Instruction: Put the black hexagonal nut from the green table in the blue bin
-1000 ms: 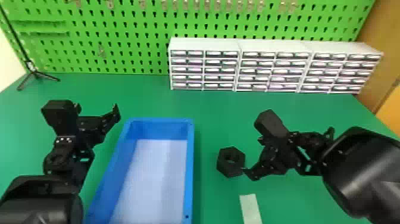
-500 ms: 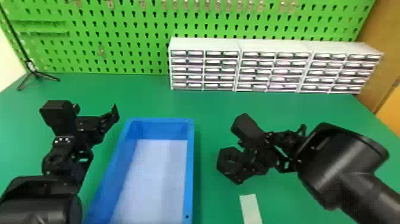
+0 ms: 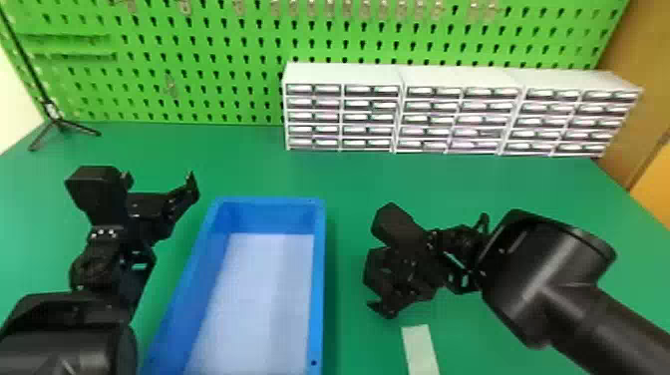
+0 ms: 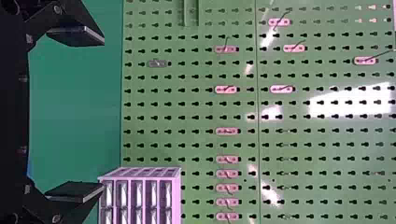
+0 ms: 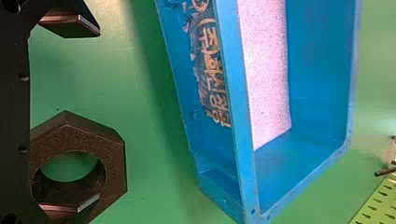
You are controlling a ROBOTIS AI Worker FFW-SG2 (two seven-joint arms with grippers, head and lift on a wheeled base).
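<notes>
Black hexagonal nut (image 5: 114, 163) lies on the green bench (image 5: 144, 200), off-centre within the right claw's (image 5: 97, 115) wide opening, displaced towards the finger (image 5: 86, 204) nearer the pegboard (image 3: 199, 107).

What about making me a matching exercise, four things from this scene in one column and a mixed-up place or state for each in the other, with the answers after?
Things
1. Black hexagonal nut
2. Blue bin
3. White drawer units
4. Left gripper

Places or states
A. In a row at the back, by the green pegboard
B. Open, to the left of the bin
C. On the green table, at the right gripper
D. Has a pale floor inside

Right pairs
1-C, 2-D, 3-A, 4-B
</notes>
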